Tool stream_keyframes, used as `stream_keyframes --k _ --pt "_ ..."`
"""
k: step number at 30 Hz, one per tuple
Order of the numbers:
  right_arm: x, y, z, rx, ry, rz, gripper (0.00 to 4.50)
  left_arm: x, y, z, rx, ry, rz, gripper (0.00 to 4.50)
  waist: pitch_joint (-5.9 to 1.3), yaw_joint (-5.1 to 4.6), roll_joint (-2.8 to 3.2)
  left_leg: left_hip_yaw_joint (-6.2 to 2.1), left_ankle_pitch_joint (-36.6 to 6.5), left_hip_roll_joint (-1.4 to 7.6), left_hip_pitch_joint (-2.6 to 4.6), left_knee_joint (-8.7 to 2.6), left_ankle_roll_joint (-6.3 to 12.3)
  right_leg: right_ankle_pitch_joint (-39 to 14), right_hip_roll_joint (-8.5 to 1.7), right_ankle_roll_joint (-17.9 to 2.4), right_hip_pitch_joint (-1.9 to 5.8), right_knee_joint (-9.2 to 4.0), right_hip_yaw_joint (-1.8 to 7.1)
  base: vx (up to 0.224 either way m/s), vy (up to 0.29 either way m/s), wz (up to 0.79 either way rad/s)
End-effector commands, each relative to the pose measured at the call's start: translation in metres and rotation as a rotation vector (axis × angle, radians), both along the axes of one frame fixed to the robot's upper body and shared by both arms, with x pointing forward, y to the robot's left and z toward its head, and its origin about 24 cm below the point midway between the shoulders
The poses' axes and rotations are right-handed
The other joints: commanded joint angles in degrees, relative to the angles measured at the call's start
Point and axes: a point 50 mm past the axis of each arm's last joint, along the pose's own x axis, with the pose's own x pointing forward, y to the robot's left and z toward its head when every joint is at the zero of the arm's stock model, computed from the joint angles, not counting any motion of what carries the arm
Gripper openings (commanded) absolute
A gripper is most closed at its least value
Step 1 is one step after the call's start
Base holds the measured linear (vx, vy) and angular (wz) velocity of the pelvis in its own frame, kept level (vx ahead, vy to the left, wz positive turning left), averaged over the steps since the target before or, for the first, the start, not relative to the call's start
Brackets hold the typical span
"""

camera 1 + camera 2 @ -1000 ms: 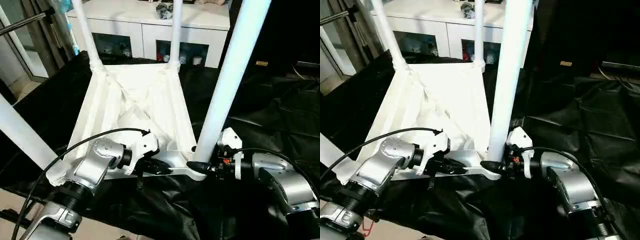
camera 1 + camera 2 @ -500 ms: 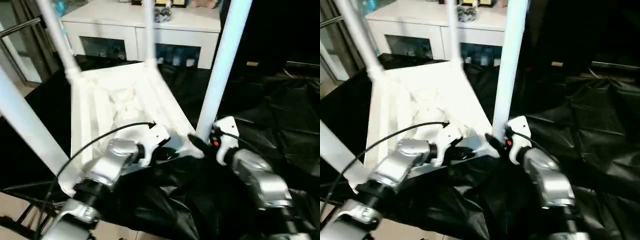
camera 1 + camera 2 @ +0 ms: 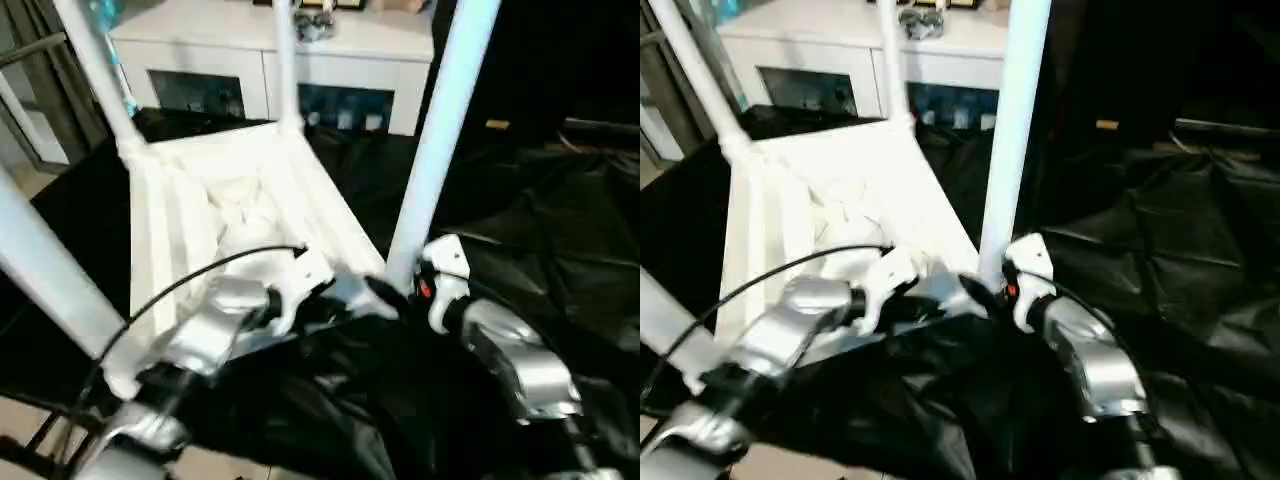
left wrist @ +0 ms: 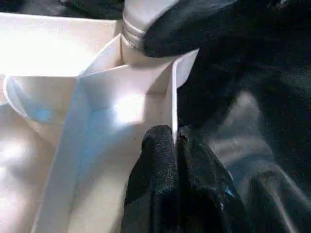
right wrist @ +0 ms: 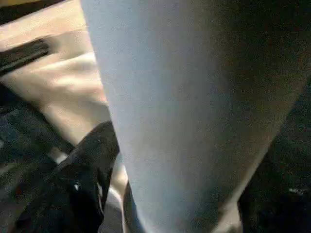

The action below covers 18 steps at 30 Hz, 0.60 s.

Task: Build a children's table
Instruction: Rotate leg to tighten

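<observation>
Plastic, light and stiff by my reckoning: the white ribbed upturned children's table (image 3: 230,200) lies on black sheeting (image 3: 540,220), my left tool (image 4: 175,145) pinched tight on its near rim wall, my right tool (image 3: 385,295) at the near-right white tubular leg (image 3: 430,150), its state unclear to me.

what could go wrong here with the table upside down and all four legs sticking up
1. The left gripper is pinched on the thin rim wall of the tabletop; such a narrow hold could slip if the top is lifted or turned.
2. The right gripper sits at the base of the near right leg; a sideways push there might lever the leg in its socket.
3. The black sheet under the table is wrinkled, so the top could slide or snag.
</observation>
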Motion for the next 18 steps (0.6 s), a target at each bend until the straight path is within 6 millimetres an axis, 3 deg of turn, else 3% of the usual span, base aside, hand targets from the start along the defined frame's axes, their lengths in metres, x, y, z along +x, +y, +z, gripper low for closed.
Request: stream_keyframes --k 1,3,5,13,18 --pt "-0.016 0.028 -0.003 0.055 0.05 0.225 3.45 -0.009 -0.021 0.008 -0.068 -0.009 -0.142 0.0 -3.28 0.33 -0.76 -0.57 -10.56 1.65 0.33 -3.28 4.42 -7.01 -2.1 -13.1 2.55 -2.86 1.5 0.0 0.0 0.0" --pt "-0.025 0.018 -0.002 0.027 0.08 0.356 3.45 -0.012 -0.012 0.009 -0.049 0.006 -0.181 0.0 -3.43 0.82 -0.8 -0.44 -7.92 1.69 0.45 -2.96 5.95 -2.63 -2.06 -14.73 2.73 -2.29 1.46 0.0 0.0 0.0" --pt "-0.027 0.014 -0.002 0.016 0.092 0.389 3.45 -0.012 -0.01 0.009 -0.043 0.011 -0.19 0.0 -3.22 1.1 -0.91 -0.24 -7.31 1.75 0.4 -2.89 6.67 -1.56 -2.14 -15.52 2.57 -2.27 1.53 0.0 0.0 0.0" --pt "-0.033 -0.002 -0.002 -0.011 0.155 0.487 3.16 -0.014 -0.001 0.01 -0.025 0.024 -0.232 0.0 -2.81 2.0 -0.95 -0.23 -12.53 1.99 0.92 -3.31 3.93 -11.56 -2.3 -13.76 2.35 -3.09 1.62 0.0 0.0 0.0" --pt "-0.034 -0.001 -0.001 -0.004 0.152 0.477 2.67 -0.014 0.001 0.008 -0.027 0.025 -0.222 0.0 -2.89 2.24 -0.93 -0.24 -12.38 1.94 0.83 -3.27 2.93 -11.74 -2.27 -13.17 2.31 -3.0 1.66 0.0 0.0 0.0"
